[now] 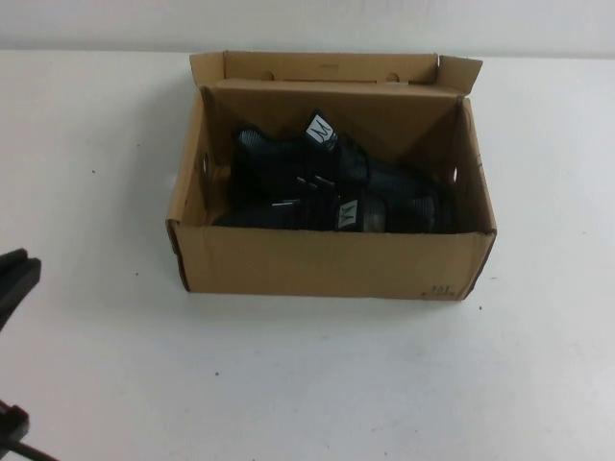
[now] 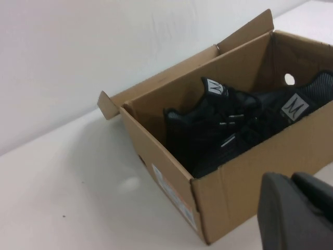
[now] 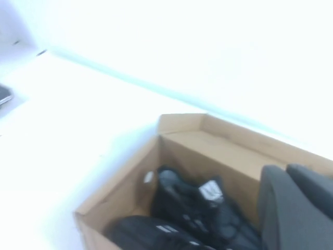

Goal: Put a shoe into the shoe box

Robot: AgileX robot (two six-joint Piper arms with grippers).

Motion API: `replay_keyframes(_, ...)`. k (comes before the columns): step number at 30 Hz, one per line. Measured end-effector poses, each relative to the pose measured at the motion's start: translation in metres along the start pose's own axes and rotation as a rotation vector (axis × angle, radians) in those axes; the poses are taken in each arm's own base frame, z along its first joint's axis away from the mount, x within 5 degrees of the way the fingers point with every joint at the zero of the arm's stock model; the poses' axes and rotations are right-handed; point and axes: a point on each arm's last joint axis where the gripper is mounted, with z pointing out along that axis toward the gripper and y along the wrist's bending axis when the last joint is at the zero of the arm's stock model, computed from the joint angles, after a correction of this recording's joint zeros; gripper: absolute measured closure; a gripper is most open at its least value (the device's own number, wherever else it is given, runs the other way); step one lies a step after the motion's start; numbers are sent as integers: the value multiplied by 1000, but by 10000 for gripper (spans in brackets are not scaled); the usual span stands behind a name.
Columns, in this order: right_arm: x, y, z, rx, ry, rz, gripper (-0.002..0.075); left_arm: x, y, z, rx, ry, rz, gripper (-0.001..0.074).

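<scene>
The brown cardboard shoe box (image 1: 327,261) stands open in the middle of the table, its lid flap up at the back. Two black lace-up sneakers lie inside. One (image 1: 288,158) is at the back with its white tongue tag raised. The other (image 1: 317,213) lies along the front wall. I cannot tell the two apart. My left gripper (image 1: 14,279) is raised at the far left, away from the box, shut and empty. It also shows in the left wrist view (image 2: 292,179). My right gripper (image 3: 285,171) is out of the high view. It hangs beside the box (image 3: 218,151), shut and empty.
The white table (image 1: 307,384) surrounds the box, with a pale wall behind it. A dark part of the left arm (image 1: 12,427) sits at the near left corner. The box has round holes in its end walls (image 2: 289,79).
</scene>
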Motion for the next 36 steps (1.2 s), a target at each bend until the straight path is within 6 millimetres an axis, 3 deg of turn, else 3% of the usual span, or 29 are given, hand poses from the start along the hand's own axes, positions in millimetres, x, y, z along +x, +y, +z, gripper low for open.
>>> replay_keyframes(3, 27, -3, -19, 56, -64, -35, 741, 6, -2, 2, 6, 6, -40, 736)
replay_keyframes(11, 133, -6, -69, 125, -92, -101, 741, 7, -3, 3, 14, 0, -89, 736)
replay_keyframes(20, 222, -3, -106, 122, -146, -78, 742, 7, -3, 3, 16, -4, -193, 736)
replay_keyframes(26, 257, -7, -106, 142, -135, -110, 743, 4, -5, 3, 32, -36, -295, 736)
replay_keyframes(36, 265, -9, -102, 155, -113, -132, 743, 1, 0, 3, -8, -77, -342, 736)
